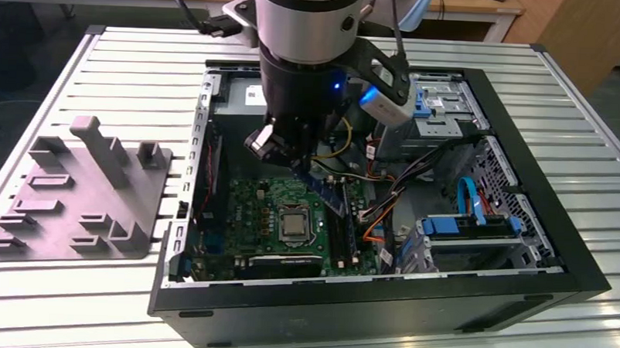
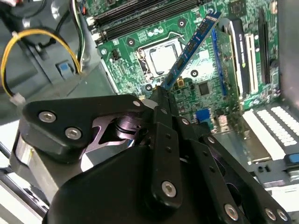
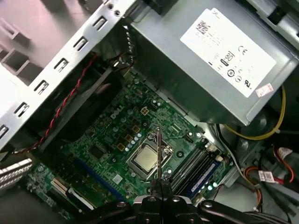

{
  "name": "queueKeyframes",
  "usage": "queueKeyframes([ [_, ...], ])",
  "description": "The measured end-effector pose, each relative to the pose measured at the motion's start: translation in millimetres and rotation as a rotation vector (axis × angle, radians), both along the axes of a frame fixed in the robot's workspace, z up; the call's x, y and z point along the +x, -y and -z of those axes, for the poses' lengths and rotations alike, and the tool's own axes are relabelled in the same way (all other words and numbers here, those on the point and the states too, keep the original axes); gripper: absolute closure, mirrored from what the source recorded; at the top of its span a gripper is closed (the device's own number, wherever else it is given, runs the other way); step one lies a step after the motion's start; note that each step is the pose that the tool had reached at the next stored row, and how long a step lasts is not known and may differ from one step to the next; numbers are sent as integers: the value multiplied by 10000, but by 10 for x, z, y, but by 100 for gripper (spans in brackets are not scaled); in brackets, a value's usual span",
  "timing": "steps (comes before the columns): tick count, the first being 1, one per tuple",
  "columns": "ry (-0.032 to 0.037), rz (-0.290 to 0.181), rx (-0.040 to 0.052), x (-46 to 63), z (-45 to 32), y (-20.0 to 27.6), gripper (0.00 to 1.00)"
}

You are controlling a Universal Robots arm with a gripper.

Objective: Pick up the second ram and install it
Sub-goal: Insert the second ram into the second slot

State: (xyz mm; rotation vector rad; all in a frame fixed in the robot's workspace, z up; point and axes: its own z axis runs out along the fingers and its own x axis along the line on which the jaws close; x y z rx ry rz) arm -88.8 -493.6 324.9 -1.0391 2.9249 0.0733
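Note:
My gripper hangs inside the open computer case, shut on one end of the second ram, a thin blue-green stick. It is held tilted above the green motherboard, near the processor socket. In the second wrist view the black fingers clamp the second ram, which reaches out over the board. In the first wrist view the second ram appears edge-on above the socket, beside the long black memory slots. A blue stick sits in the outermost slot.
The grey power-supply box fills the case's far corner, with yellow and orange cables running beside the board. Blue drive bays lie at the exterior view's right. A grey holder stand sits on the slatted table outside the case.

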Motion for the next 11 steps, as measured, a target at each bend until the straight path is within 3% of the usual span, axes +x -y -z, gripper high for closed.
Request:
queueKeyframes([
  [11,0,2012,0,0,27,0,89],
])
